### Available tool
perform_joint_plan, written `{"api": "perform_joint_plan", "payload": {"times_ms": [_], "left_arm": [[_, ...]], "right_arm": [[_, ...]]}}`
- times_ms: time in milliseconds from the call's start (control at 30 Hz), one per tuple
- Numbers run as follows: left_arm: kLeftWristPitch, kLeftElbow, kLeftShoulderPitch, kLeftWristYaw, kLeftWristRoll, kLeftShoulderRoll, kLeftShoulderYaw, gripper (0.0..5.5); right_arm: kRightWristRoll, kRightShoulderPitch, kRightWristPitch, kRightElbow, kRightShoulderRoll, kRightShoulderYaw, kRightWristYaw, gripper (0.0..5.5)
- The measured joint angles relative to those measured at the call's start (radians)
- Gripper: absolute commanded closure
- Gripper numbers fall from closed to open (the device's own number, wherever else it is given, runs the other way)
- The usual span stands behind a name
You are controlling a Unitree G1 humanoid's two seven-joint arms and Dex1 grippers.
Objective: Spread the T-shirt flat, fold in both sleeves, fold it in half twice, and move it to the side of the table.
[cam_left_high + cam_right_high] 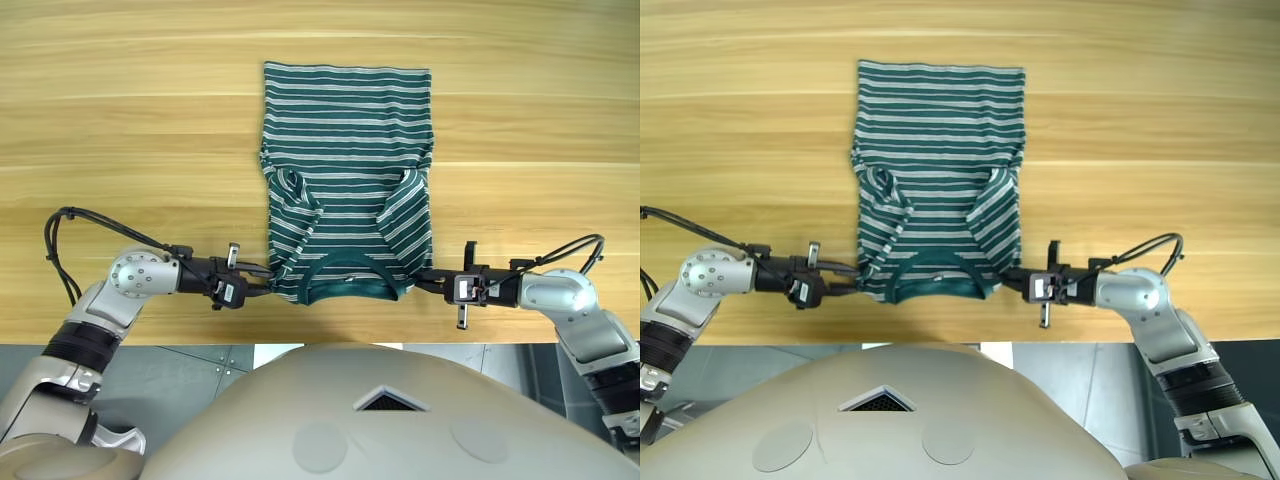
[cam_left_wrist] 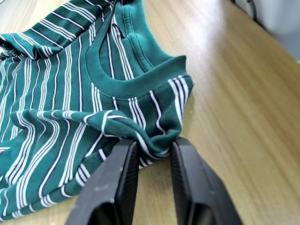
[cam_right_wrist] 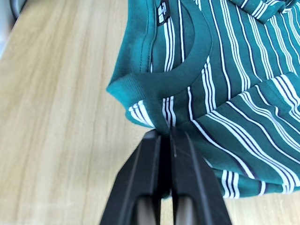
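A green T-shirt [image 1: 345,160] with white stripes lies on the wooden table [image 1: 120,130], both sleeves folded in over the body, its collar [image 1: 350,285] toward the near edge. My left gripper [image 1: 262,279] holds the near left shoulder corner, its black fingers [image 2: 119,173] shut on a bunched fold of the T-shirt [image 2: 56,108]. My right gripper [image 1: 425,278] is at the near right shoulder corner, its fingers [image 3: 150,173] pressed together on the edge of the T-shirt [image 3: 234,79] beside the collar [image 3: 187,65].
The table's near edge [image 1: 150,343] runs just behind both wrists. Bare wood stretches to the left [image 1: 130,170] and right [image 1: 540,150] of the shirt. Black cables [image 1: 70,225] loop from the left arm.
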Motion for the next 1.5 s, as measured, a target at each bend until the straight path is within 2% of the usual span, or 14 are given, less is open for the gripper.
{"api": "perform_joint_plan", "payload": {"times_ms": [167,533,833,1067,1333,1500], "left_arm": [[0.004,-0.008,-0.001,-0.004,-0.007,0.0,0.0,5.47],[-0.013,0.005,-0.01,-0.034,-0.029,0.001,0.0,5.48],[-0.019,-0.006,-0.032,-0.083,-0.125,0.007,0.005,5.48],[-0.016,-0.02,-0.051,-0.061,-0.125,0.004,0.043,5.48],[-0.018,-0.142,0.038,-0.092,-0.149,0.119,0.072,5.48],[-0.025,-0.282,0.146,-0.141,-0.343,0.204,0.105,5.48]], "right_arm": [[0.0,-0.002,0.005,-0.001,0.003,0.001,0.0,5.45],[0.0,-0.012,0.009,-0.002,0.008,0.005,0.002,5.45],[0.007,-0.019,0.009,-0.015,0.002,-0.002,0.01,5.45],[0.072,0.005,0.0,-0.092,-0.017,-0.055,0.019,5.45],[0.243,0.12,-0.029,-0.248,-0.128,-0.195,0.118,5.45],[0.297,0.176,-0.04,-0.299,-0.144,-0.215,0.154,5.45]]}}
